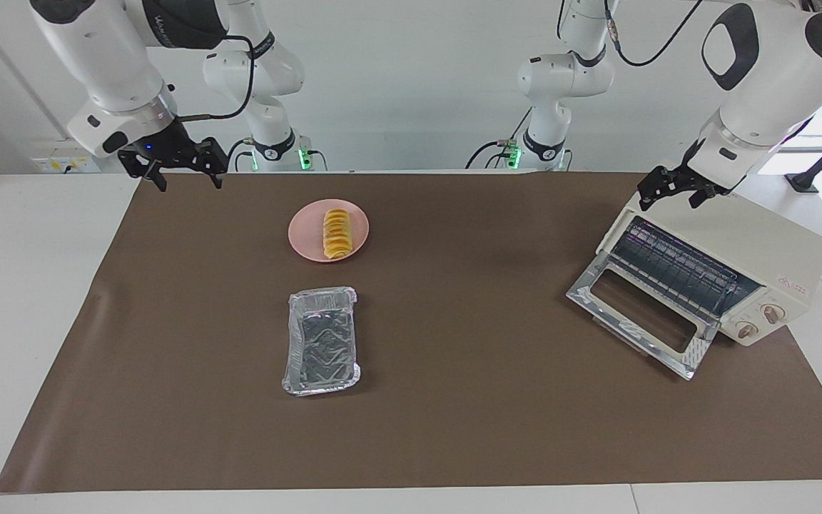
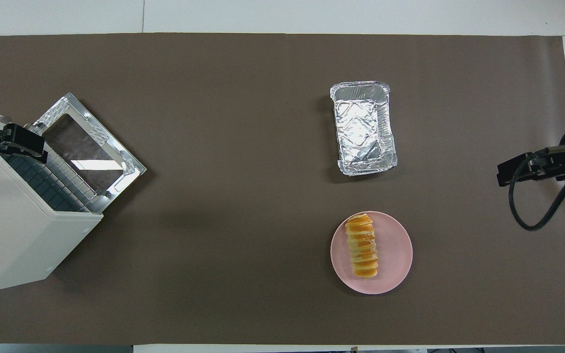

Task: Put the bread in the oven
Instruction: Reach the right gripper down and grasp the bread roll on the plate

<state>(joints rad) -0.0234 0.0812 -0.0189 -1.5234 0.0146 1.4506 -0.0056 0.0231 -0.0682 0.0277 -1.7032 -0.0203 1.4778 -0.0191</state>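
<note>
The oven [image 1: 725, 275] stands at the left arm's end, door dropped open. The bread [image 1: 337, 233] lies on the pink plate [image 1: 307, 239]. Your right gripper [image 1: 181, 168] hangs empty, fingers spread, near that plate: judge the pickup next. The left gripper [image 1: 675, 189], also spread, waits over the oven.

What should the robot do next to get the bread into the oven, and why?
Probably bring the right gripper over the bread on the pink plate and lower to grasp it. The oven door already lies open, and the left gripper is over the oven.
</note>
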